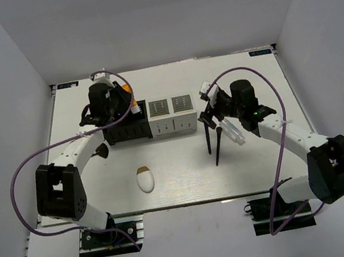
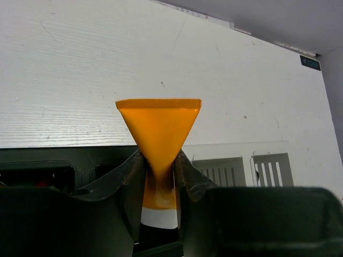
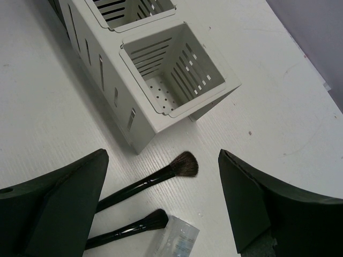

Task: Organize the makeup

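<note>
Pinching the orange plastic tube with white cap, the left gripper hangs over the black slotted organizer box. The right gripper, jaws wide, hovers above two black brushes at 3 o'clock of the grey-white slotted box; tabletop spreads open at 6 o'clock.

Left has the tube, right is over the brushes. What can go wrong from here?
1. The left gripper pinches the orange tube just above its cap, wide end up; it may pivot or catch the black organizer rim going in.
2. The right gripper stands open over two black brushes lying close together, with the clear bottle beside them; closing may grab both or knock the bottle.
</note>
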Tool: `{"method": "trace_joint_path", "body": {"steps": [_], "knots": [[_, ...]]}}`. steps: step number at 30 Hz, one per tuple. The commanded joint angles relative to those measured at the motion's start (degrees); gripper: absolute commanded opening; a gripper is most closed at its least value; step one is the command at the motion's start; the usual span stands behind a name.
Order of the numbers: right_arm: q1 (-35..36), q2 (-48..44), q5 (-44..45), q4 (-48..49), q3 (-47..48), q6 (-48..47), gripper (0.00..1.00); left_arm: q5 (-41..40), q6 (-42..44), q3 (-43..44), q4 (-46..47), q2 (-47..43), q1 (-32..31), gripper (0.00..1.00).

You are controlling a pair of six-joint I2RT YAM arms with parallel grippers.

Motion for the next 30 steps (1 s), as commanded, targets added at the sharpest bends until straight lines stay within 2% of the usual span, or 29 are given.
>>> {"method": "trace_joint_path", "body": {"steps": [1,2,8,15,21,27,30], "knots": [[-0.3,-1.4,0.6,0.9,0.4,-0.5,0.89,-2.6,0.9,2.0,0.9,0.1,-1.0,0.38],[-0.5,-1.5,0.6,0.8,0.3,-0.6,0.89,-3.0,1.1,1.9,0.9,0.4,-1.0,0.42],[-0.6,-1.7,0.8,0.8,0.0,-0.6,0.89,-5.3,1.4,2.2,0.1,1.1,-2.2,0.49],[-0.6,-1.7,0.8,0.7,0.0,-0.7,0.89,-5.8,1.4,2.8,-0.2,0.2,-2.7,0.52],[-1.0,-2.1,0.8,0.6,0.0,-0.5,0.89,-4.8,2.5,4.6,-1.9,-5.0,-3.3,0.55],[-1.2,-2.6,0.5,0.2,-0.3,0.6,0.89,-3.9,1.4,3.4,-14.1,-16.5,-3.3,0.62],[-1.4,-2.6,0.5,-0.3,-0.5,0.9,0.89,-2.2,-0.4,0.9,-22.3,-23.6,-3.3,0.69]]}}
